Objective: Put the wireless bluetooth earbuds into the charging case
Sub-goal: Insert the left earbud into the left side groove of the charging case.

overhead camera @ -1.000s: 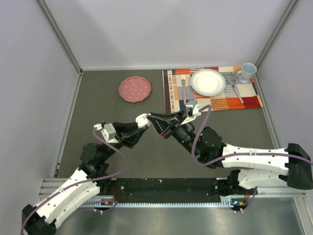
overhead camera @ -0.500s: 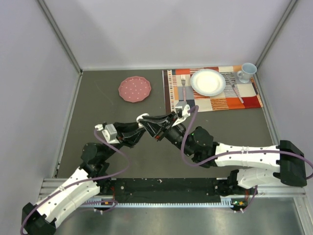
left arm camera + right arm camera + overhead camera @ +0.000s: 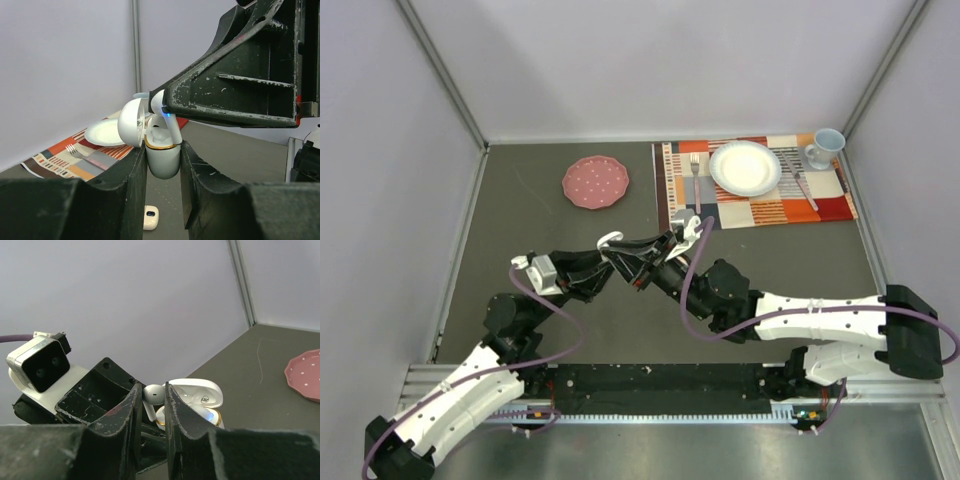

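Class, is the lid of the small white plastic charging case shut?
No: the white charging case has its lid swung open sideways.

**Left wrist view: case clamped, earbud presented at the opening**

The charging case (image 3: pixel 163 161), white with a gold rim, is clamped upright between the two dark fingers of the left gripper (image 3: pixel 162 149). Its lid (image 3: pixel 131 122) is swung back to the left. From the upper right, the right gripper (image 3: pixel 169 104) is brought in over the case, and a white earbud (image 3: pixel 156 100) is pinched at its tip. The earbud's stem is directed down to the rim of the case; full seating cannot be confirmed. A blue light (image 3: pixel 167 114) is seen beside the stem. Below, a second small white case (image 3: pixel 150 218) is seen lying on the grey table (image 3: pixel 240 160). At the far left, a striped placemat (image 3: pixel 50 160) is laid out with a white plate (image 3: pixel 102 134) and a fork (image 3: pixel 80 152).
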